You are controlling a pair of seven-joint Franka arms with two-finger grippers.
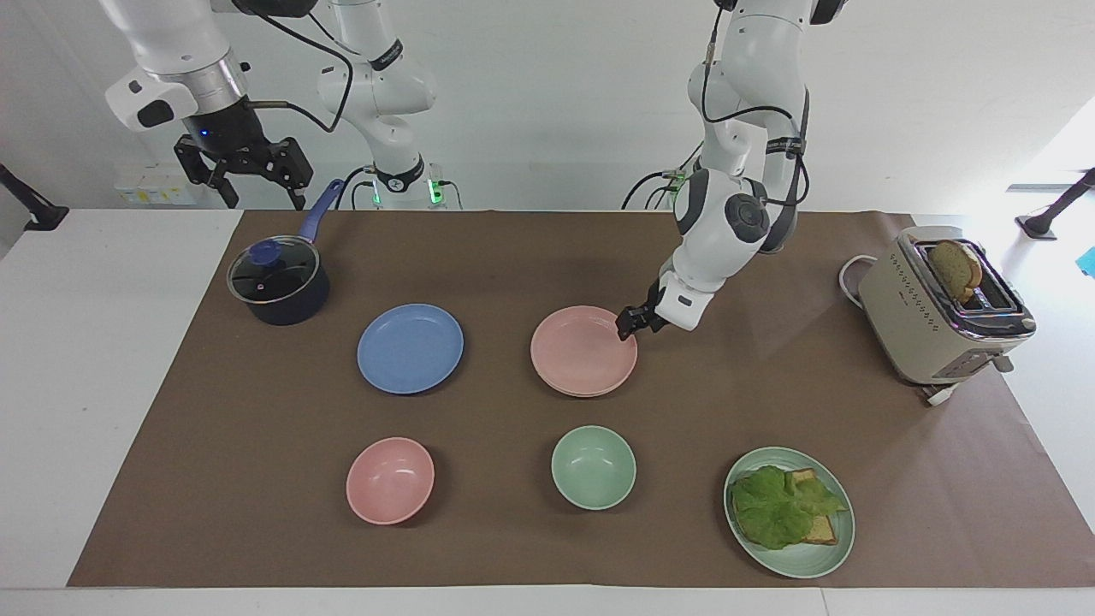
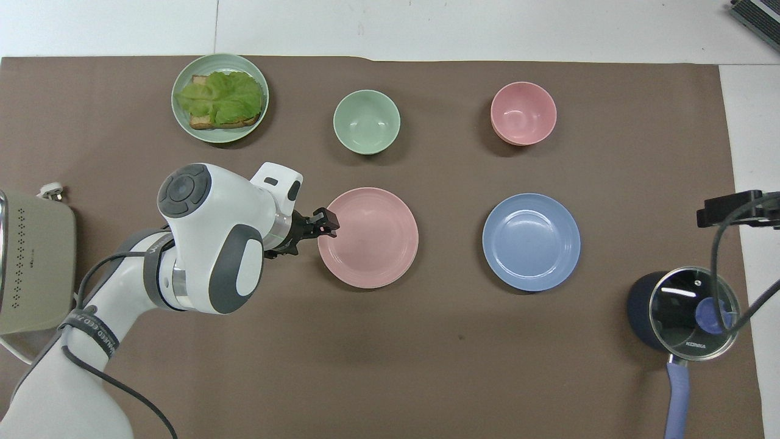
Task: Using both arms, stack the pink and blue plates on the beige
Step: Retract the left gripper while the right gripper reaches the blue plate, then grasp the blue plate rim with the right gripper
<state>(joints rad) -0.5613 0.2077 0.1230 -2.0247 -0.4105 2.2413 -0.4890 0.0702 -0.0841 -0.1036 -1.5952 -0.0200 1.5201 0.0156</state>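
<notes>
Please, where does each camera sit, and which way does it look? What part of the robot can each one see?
Facing view: high across the table, looking at the robots; both arms show, the left claw at the rim of the pink plate, the right claw waiting above the pot.
Overhead view: high above the robots' end, looking steeply down and forward; only the left arm and left claw show clearly.
Shared: pink plate, blue plate, pot, half a turn apart.

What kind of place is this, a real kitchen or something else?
Probably a robotics lab staged as a kitchen: two robot arms mounted at a white table, with a toaster, a lidded saucepan and plastic plates laid on brown paper.
</notes>
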